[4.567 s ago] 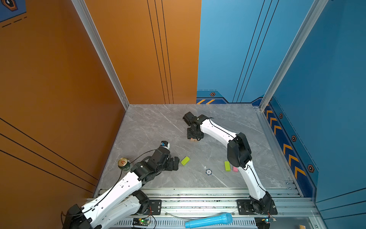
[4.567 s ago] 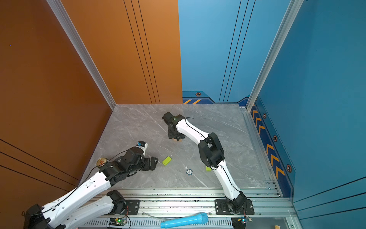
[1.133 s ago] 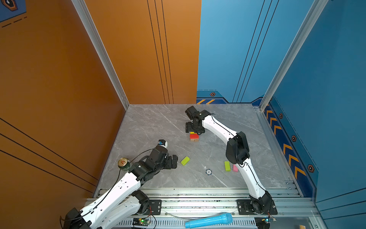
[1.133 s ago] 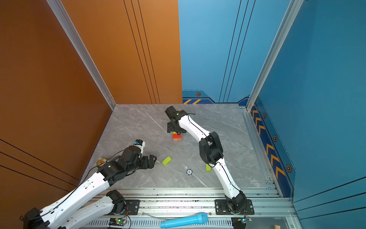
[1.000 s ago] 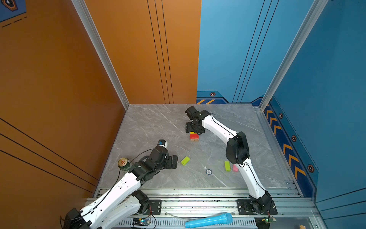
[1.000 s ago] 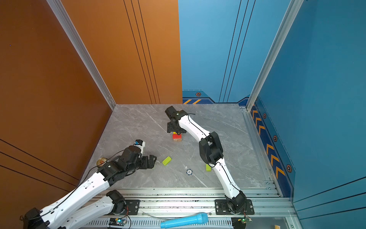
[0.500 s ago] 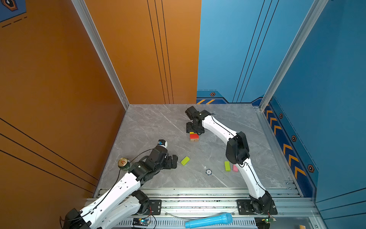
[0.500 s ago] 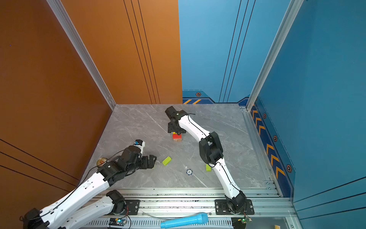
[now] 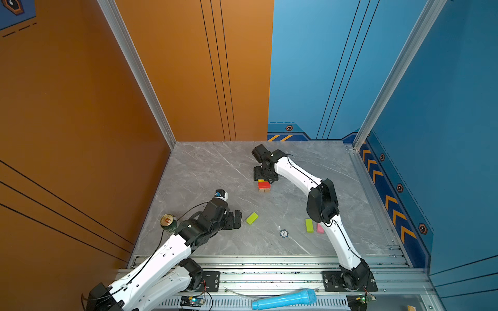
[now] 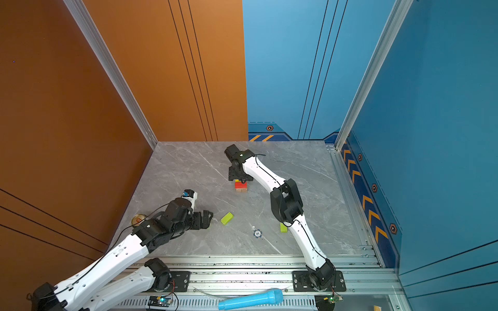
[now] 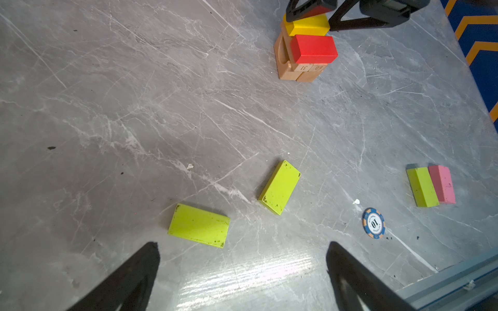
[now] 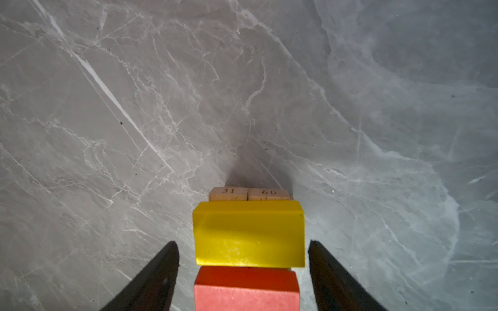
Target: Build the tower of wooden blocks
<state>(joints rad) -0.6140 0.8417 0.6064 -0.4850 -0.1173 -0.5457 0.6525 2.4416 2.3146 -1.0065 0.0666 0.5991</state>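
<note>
1. Grey marbled tabletop [image 9: 202, 167] – walled in orange and blue, with an aluminium rail along the near edge.

2. Right arm [image 9: 296, 175] – stretched toward the far middle of the table. Right gripper [image 12: 242, 242] is lowered over the tower, jaws parted and set on either side of the yellow block, with a narrow gap on each side; nothing is grasped.

3. Left arm [image 9: 167, 255] – kept at the near left. Left gripper [image 11: 242, 243] is spread wide above the table, empty.

4. Blue microphone-shaped object [image 9: 283, 299], laid on the near rail.

5. Green drink can [image 9: 168, 223], stood upright at the left edge, beside the left arm.

6. Tower [image 11: 304, 45], stood at the far middle of the table, well apart from the loose blocks. Tan blocks [image 11: 299, 71] form the base; the ends of 2 are stamped 31 and 60. 1 yellow block [image 12: 248, 234] and 1 red block [image 12: 246, 290] are laid side by side on top.

7. Loose blocks, all flat on the table:
- 1 lime green block [image 11: 199, 225], just ahead of the left gripper.
- 1 lime green block [image 11: 280, 187], near it, toward the middle.
- 1 lime green block [image 11: 423, 187] and 1 pink block [image 11: 442, 184], touching along their long sides, beside the right arm.

8. Round blue-and-white token [image 11: 373, 223] marked 10, between the middle lime block and the lime-pink pair.
</note>
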